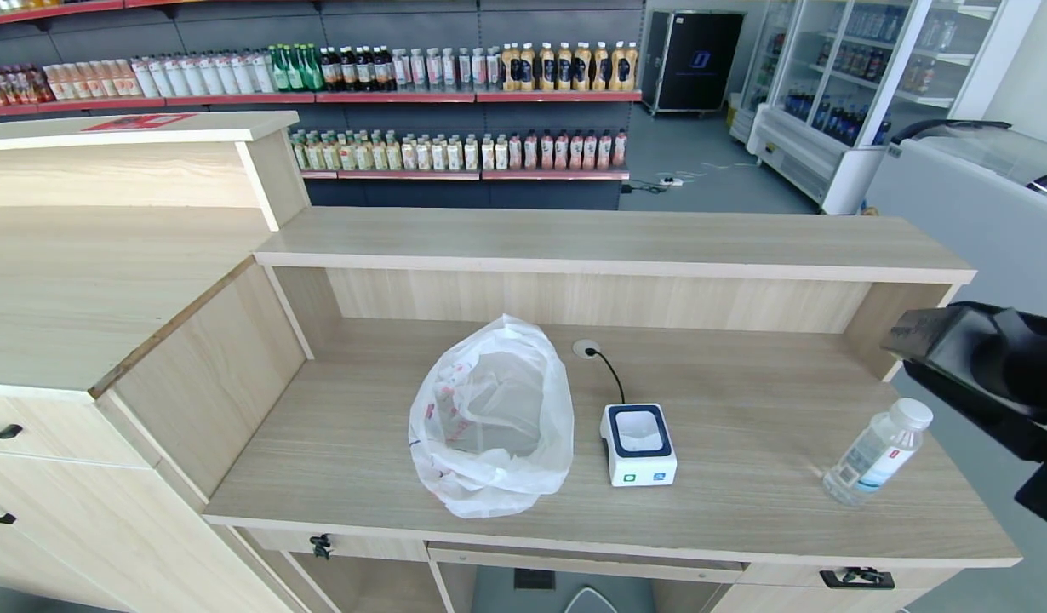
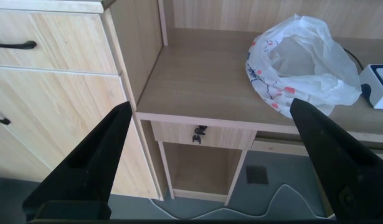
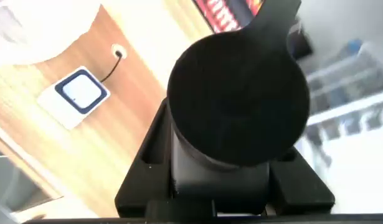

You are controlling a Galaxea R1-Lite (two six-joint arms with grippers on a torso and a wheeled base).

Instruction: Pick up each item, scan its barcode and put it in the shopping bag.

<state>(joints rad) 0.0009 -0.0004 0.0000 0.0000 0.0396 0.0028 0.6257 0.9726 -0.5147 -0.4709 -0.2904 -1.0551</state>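
Observation:
A clear water bottle [image 1: 877, 451] with a white cap and a white-and-red label is on the right front part of the wooden counter [image 1: 745, 477]. My right arm [image 1: 992, 375] hangs just above and to the right of it, not touching it. A white translucent shopping bag [image 1: 494, 417] [image 2: 303, 62] sits open at the counter's middle. Right of it lies the white barcode scanner [image 1: 638, 443] [image 2: 378, 87] [image 3: 75, 94] with its cable. My left gripper [image 2: 210, 162] is open and holds nothing, well above the height of the counter top, in front of its left part.
A raised shelf [image 1: 609, 243] runs along the back of the counter and a taller cabinet [image 1: 106, 281] flanks its left side. Drawers with black handles [image 2: 14, 45] sit below. Store shelves of bottles and fridges stand behind.

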